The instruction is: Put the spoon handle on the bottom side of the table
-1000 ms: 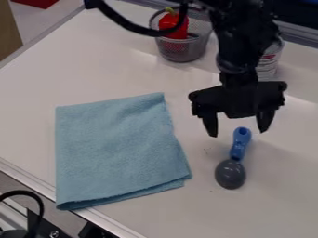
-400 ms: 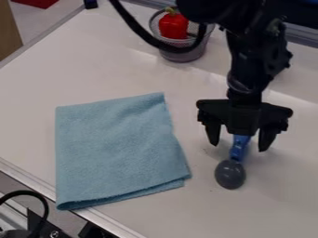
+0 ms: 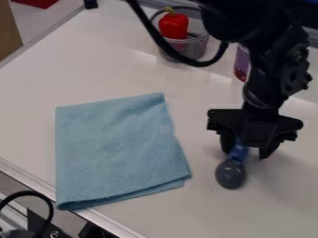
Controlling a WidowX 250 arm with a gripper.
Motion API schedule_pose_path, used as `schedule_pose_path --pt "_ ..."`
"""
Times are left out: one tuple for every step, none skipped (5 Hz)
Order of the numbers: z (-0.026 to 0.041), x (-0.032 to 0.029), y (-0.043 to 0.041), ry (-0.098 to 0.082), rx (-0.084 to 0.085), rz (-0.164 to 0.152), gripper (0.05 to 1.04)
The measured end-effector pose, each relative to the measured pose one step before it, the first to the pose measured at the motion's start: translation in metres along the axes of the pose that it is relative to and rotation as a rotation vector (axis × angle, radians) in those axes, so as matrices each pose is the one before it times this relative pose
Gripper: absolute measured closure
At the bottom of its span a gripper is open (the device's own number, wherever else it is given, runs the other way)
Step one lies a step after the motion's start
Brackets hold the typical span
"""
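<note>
Compared with the earlier frames, the gripper (image 3: 245,155) is lower over the table (image 3: 124,74) and farther right, closer to the spoon. Its fingers are apart, with a narrower gap than before, and the blue spoon handle (image 3: 238,151) is between them. The upper part of the handle is hidden under the gripper. The spoon has not moved: its dark grey bowl (image 3: 230,174) still points toward the table's near side, well in from the lower-left edge. The arm's black cable (image 3: 162,41) now hangs in front of the mesh basket (image 3: 196,45), and part of a purple and red container (image 3: 241,63) has come into sight beside the arm.

There is one spoon, lying right of the one folded blue cloth (image 3: 118,151), whose lowest corner reaches the table's lower-left edge. The cloth is where it was. Near the far edge are one mesh basket with one red pepper (image 3: 173,25) in it and one partly hidden container.
</note>
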State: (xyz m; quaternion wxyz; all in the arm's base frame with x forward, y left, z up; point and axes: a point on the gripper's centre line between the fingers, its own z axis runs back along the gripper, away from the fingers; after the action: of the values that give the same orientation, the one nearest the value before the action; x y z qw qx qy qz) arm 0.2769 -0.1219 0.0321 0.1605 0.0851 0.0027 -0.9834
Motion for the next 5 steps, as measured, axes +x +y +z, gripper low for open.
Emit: schedule_pose_path --pt "-0.00097 -0.00139 0.00123 -0.0390 -0.0021 0.0296 0.682" --pt "-0.00071 -0.00026 -0.00111 -0.0102 -0.0212 0.0864 0.722" --pt "0.00059 0.00012 -0.00819 -0.0466 -0.0250 0.1868 0.722" --pt "0.00458 -0.00450 -0.00719 -0.0231 -0.0060 0.2487 0.722" --pt "0.00750 -0.00509 -0.00303 0.0178 -0.0466 0.2342 0.722"
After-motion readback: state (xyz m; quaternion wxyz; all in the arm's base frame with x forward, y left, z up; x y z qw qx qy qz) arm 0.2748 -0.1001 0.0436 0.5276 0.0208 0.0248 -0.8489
